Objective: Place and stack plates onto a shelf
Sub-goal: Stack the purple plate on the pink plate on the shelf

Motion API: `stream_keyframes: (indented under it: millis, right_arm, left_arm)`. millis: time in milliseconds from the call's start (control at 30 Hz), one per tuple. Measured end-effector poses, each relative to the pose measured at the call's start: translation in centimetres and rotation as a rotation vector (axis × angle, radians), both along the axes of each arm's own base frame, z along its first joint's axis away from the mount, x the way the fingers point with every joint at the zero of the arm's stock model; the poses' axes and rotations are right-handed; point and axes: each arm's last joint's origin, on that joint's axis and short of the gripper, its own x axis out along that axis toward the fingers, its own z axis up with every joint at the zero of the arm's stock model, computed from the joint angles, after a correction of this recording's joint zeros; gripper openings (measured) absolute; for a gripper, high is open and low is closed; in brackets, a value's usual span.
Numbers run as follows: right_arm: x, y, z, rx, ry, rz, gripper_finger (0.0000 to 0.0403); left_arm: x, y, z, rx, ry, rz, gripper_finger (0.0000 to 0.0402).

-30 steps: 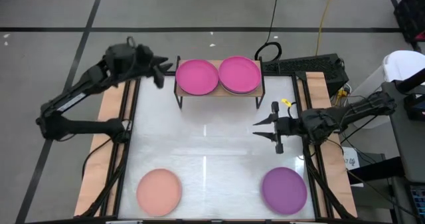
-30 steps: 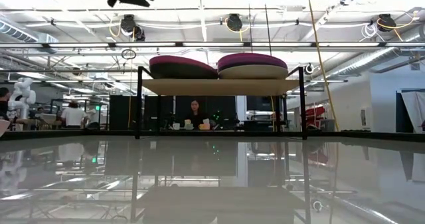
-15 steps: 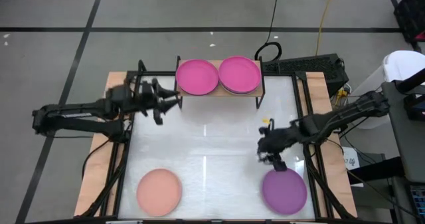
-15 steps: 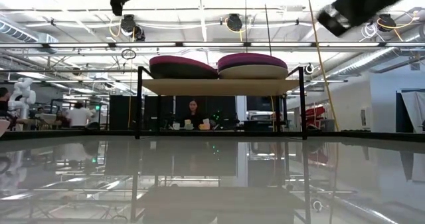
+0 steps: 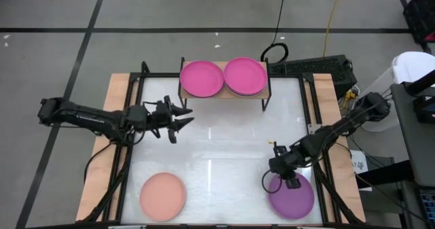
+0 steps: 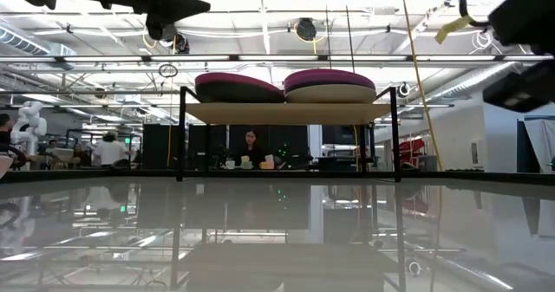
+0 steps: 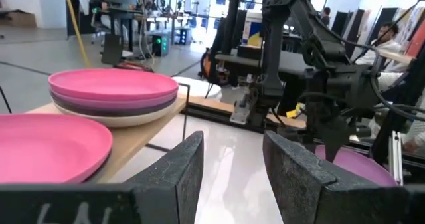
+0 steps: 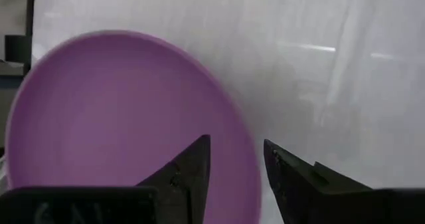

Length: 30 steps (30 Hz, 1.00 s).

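A purple plate (image 5: 293, 196) lies flat on the white table at the near right, and a peach plate (image 5: 163, 195) lies at the near left. The shelf (image 5: 266, 92) stands at the far edge with a magenta plate (image 5: 201, 78) on its left half and a pink-topped stack (image 5: 245, 76) on its right half. My right gripper (image 5: 282, 183) is open and points down over the purple plate's far left rim (image 8: 249, 151), one finger on either side of it. My left gripper (image 5: 185, 117) is open and empty, above the table near the shelf's left end.
Bare white tabletop (image 5: 217, 147) lies between the shelf and the two near plates. Wooden side rails with black bars (image 5: 122, 154) run along both table sides. Cables and a black box (image 5: 319, 69) sit beyond the far right corner. People stand in the room behind (image 6: 251, 145).
My right gripper has gone toward the table's near edge, tipped from level to pointing down, and come down over the purple plate's far rim. My left gripper has left the shelf's left end and gone toward the near edge and down, stretching out over the table. The plates have stayed still.
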Motion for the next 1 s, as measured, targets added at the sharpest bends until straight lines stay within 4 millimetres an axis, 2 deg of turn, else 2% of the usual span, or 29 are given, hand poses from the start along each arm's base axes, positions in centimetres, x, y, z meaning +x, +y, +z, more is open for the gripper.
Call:
stream_keyframes:
  millis: [167, 367, 567, 767, 1000]
  right_arm:
    - [-0.4, 0.4, -1.2, 0.025, -0.020, -0.014, 0.0125]
    - [-1.4, -0.3, -3.0, 0.002, 0.038, -0.062, 0.0125]
    - [-1.8, -0.5, -3.5, -0.011, 0.051, -0.076, 0.0122]
    - [-1.6, -0.5, -3.5, -0.012, 0.040, -0.106, 0.0084]
    - [-1.5, -0.6, -3.4, -0.003, 0.037, -0.106, 0.0009]
  left_arm:
    - [0.2, 0.0, 0.0, 0.002, -0.007, 0.001, 0.0161]
    - [0.2, 0.0, 0.0, 0.002, -0.005, 0.001, 0.0161]
    - [0.2, 0.0, 0.0, 0.003, -0.005, 0.001, 0.0161]
    - [0.2, 0.0, 0.0, -0.008, -0.006, 0.001, 0.0161]
    - [0.2, 0.0, 0.0, -0.010, -0.007, 0.001, 0.0161]
